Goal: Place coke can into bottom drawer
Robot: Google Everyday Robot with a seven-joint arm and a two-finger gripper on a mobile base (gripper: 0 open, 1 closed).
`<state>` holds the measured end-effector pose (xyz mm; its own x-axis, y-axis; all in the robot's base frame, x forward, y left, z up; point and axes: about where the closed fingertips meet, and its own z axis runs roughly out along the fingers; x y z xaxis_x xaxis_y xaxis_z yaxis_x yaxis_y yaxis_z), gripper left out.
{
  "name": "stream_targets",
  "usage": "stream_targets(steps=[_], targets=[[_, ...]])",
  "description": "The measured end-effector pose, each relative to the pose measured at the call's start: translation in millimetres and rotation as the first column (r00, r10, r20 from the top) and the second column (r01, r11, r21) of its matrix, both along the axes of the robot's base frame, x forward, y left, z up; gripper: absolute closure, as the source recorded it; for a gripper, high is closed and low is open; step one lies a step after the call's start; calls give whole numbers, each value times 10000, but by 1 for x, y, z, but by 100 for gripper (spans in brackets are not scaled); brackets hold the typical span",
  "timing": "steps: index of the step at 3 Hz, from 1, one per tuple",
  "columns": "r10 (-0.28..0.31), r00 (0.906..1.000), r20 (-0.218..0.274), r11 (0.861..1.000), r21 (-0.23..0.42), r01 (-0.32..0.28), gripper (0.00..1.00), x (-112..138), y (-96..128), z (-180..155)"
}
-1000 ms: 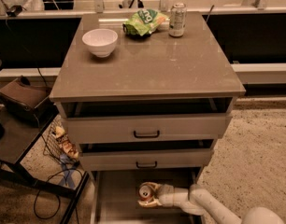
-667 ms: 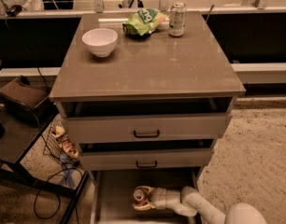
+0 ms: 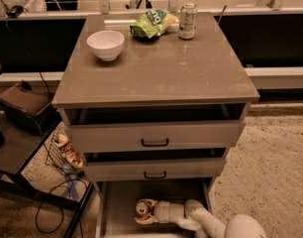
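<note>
I am holding my arm [image 3: 201, 221] low inside the bottom drawer [image 3: 117, 202], which is standing pulled out beneath the two handled drawers. My fingers [image 3: 150, 204] are open loosely around the coke can [image 3: 142, 210]. The can is standing upright near the middle of the drawer, its silver top facing up toward the camera; I cannot tell whether it is touching the pale floor. On the tabletop [image 3: 156, 73] a white bowl [image 3: 105, 44], a green snack bag [image 3: 152, 23] and a taller silver can [image 3: 187, 20] are sitting.
</note>
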<state>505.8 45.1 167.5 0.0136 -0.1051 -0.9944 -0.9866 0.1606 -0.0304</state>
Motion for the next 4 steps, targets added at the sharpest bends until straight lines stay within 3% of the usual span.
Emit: stream_targets(steps=[3,4], targets=[[16,10000,-6,10000,12,-16,12,0,1,1],[43,10000,-19,10000,33,-43,0,-1,3,1]])
